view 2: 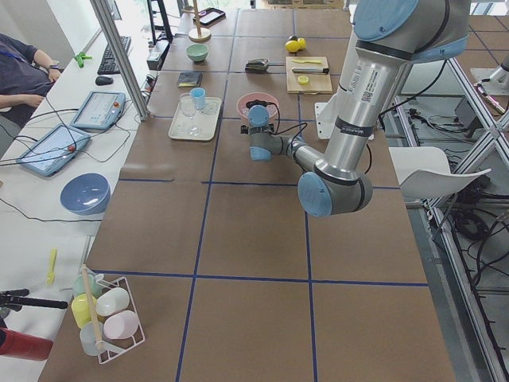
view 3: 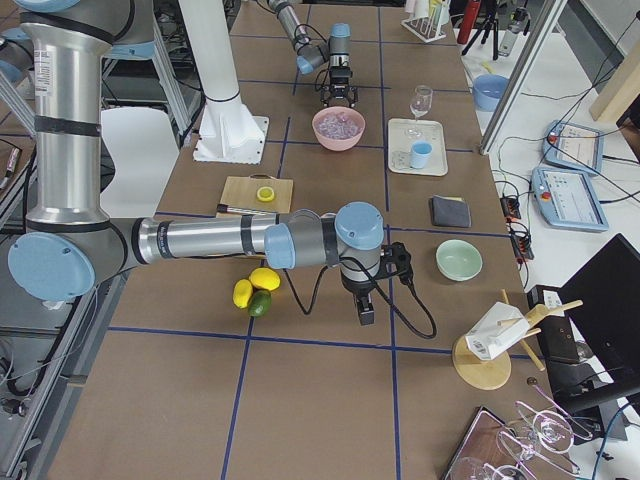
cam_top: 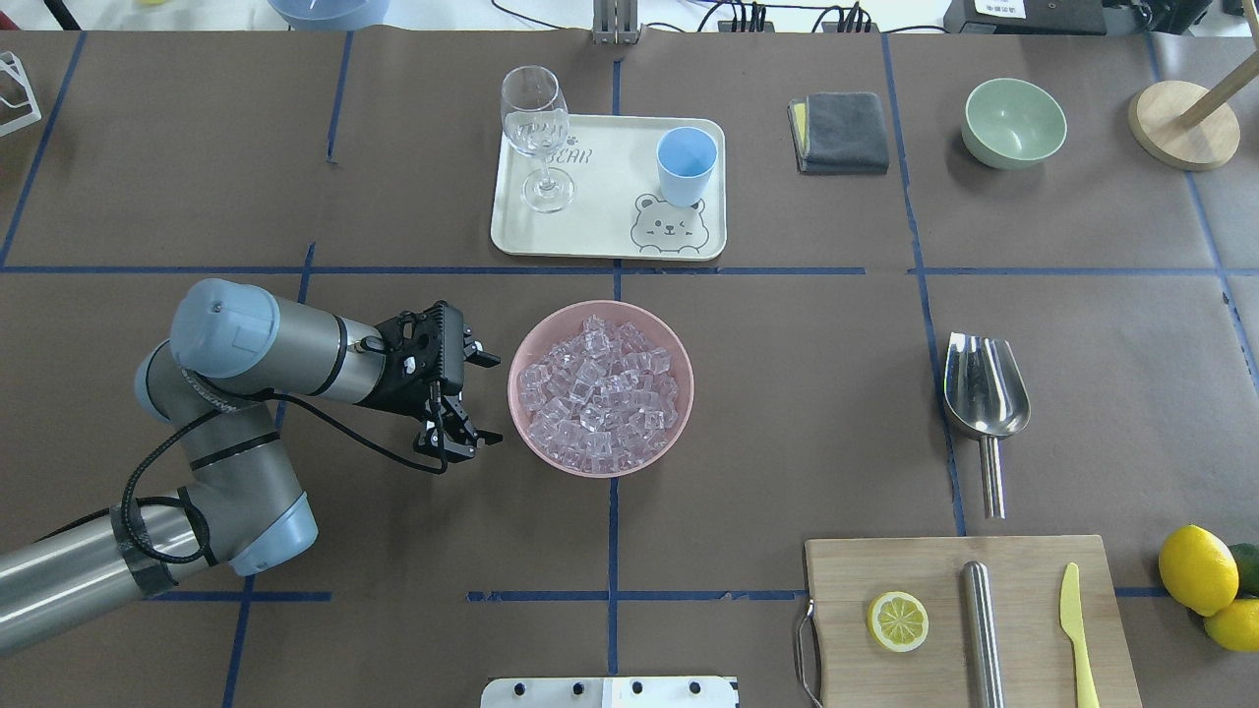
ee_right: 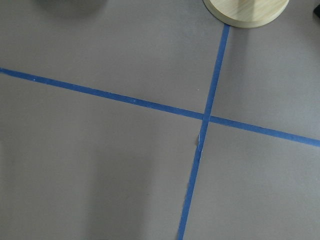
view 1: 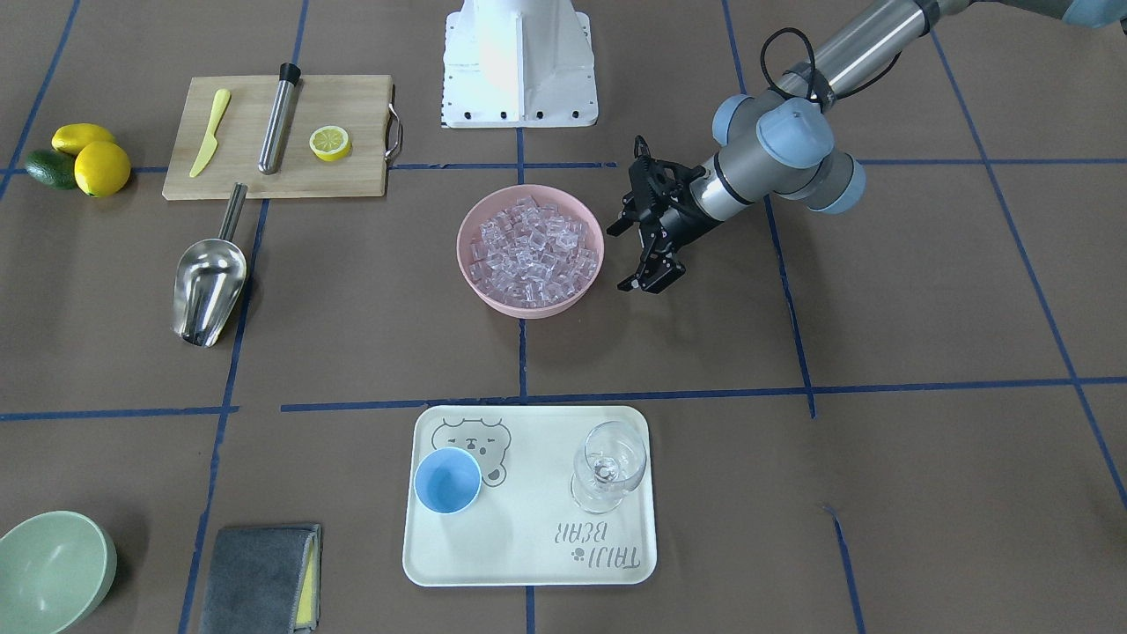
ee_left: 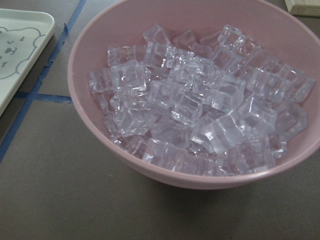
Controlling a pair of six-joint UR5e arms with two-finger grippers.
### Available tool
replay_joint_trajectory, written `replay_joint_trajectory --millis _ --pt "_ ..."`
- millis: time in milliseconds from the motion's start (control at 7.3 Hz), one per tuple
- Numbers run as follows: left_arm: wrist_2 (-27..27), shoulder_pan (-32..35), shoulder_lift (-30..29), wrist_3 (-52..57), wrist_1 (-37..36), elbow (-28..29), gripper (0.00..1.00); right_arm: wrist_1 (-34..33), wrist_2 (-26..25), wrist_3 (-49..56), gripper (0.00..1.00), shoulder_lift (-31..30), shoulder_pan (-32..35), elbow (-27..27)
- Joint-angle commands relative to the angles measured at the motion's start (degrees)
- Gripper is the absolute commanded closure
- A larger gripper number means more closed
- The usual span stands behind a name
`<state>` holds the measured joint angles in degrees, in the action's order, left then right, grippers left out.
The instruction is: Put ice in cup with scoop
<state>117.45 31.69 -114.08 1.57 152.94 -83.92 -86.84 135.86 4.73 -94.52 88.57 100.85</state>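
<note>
Ice (cam_top: pixel 598 393) fills the pink bowl (cam_top: pixel 546 329) in the middle of the tabletop (cam_top: pixel 787 413). The left jaws are spread just beside this bowl and hold nothing. The scoop (cam_top: pixel 986 393) lies alone near the cutting board (cam_top: pixel 885 570). The cup (cam_top: pixel 686 165) stands on the tray (cam_top: pixel 600 197). The right jaws are spread, too.

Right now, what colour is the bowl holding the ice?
Pink; the bowl shows best in the left wrist view.

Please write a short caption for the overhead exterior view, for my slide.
Left claw open beside the pink bowl of ice; scoop lies untouched, cup waits on tray.
</note>
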Motion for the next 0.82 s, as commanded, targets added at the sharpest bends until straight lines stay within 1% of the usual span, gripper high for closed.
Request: replay_joint_trajectory --millis 0,137,274,411,548,685 --pt "-2.8 -1.9 -1.1 0.2 3.9 2.3 0.0 0.1 2.6 -0.2 0.0 0.0 -0.2 0.0" --pt "-2.8 -2.0 -1.3 0.4 4.5 2.6 0.0 0.2 3.2 -2.0 0.0 0.3 -1.7 0.2" --pt "-2.8 -2.2 -1.3 0.4 4.6 2.7 0.0 0.2 2.7 -9.9 0.0 0.5 -5.7 3.0" --pt "-2.8 -2.2 -1.2 0.4 4.7 2.7 0.0 0.2 2.7 -16.9 0.0 0.5 -9.3 6.4" --pt "-2.8 -2.2 -1.2 0.4 5.1 2.7 0.0 0.1 2.2 -20.7 0.0 0.5 -13.6 10.6" --pt "-2.8 -2.2 -1.2 0.4 5.1 2.7 0.0 0.0 -0.5 -26.6 0.0 0.5 -18.7 14.9"
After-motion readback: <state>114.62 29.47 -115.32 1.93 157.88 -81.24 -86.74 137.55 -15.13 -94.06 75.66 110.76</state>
